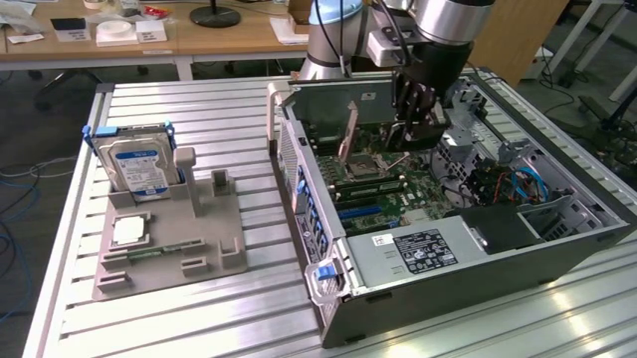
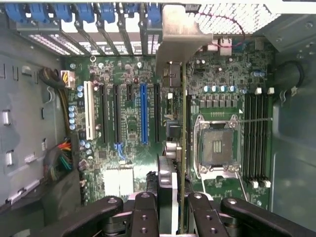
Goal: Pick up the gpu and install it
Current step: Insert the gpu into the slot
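Gpu (image 2: 183,148) pickup done: clamped edge-on in the pincer (image 1: 413,138), hanging inside the open case (image 1: 478,298) over the motherboard (image 2: 131,133) beside the processor socket (image 2: 217,143); seating apparently left.

The arm reaches straight down, wrist vertical; its hand (image 1: 416,138) points downward, fingers (image 2: 144,213) clamped partway closed on the gpu (image 2: 168,180).

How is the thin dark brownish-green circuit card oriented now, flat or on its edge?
On its edge. The gpu appears as a thin line over the green motherboard, clamped by the gripper.
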`<state>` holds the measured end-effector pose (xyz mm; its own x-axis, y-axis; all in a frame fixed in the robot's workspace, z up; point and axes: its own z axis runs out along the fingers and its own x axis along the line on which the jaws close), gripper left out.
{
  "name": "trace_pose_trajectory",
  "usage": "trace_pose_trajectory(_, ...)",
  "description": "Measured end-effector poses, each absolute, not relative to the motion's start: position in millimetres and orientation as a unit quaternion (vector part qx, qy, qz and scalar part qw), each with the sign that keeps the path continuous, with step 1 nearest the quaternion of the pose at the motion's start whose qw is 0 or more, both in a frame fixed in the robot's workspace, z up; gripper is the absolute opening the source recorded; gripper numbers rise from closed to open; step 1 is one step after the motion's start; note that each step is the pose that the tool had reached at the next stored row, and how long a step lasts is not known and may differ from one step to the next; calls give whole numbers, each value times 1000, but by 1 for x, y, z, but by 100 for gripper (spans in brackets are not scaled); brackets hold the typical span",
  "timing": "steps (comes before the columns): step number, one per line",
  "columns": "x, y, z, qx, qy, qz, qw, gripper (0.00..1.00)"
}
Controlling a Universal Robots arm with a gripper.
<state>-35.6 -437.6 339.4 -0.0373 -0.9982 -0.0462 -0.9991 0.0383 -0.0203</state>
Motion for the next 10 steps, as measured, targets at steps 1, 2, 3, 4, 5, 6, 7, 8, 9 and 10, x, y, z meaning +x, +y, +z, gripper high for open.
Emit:
trace_pose_trajectory(1, -37, -438, 338, -693, 720, 9, 24, 28)
trace_pose_trajectory(2, -39, -438, 337, -693, 720, 9, 23, 28)
trace_pose_trajectory(3, -40, -438, 336, -693, 720, 9, 23, 28)
trace_pose_trajectory(4, -40, -440, 335, -693, 720, 9, 23, 28)
trace_pose_trajectory(5, -40, -443, 334, -693, 720, 9, 23, 28)
trace_pose_trajectory(6, -40, -446, 333, -693, 720, 10, 23, 28)
trace_pose_trajectory(7, -40, -448, 332, -693, 720, 10, 22, 28)
trace_pose_trajectory(8, -40, -450, 331, -694, 720, 10, 22, 28)
trace_pose_trajectory(9, -41, -451, 329, -694, 720, 10, 22, 28)
trace_pose_trajectory(10, -42, -451, 327, -695, 719, 10, 22, 28)
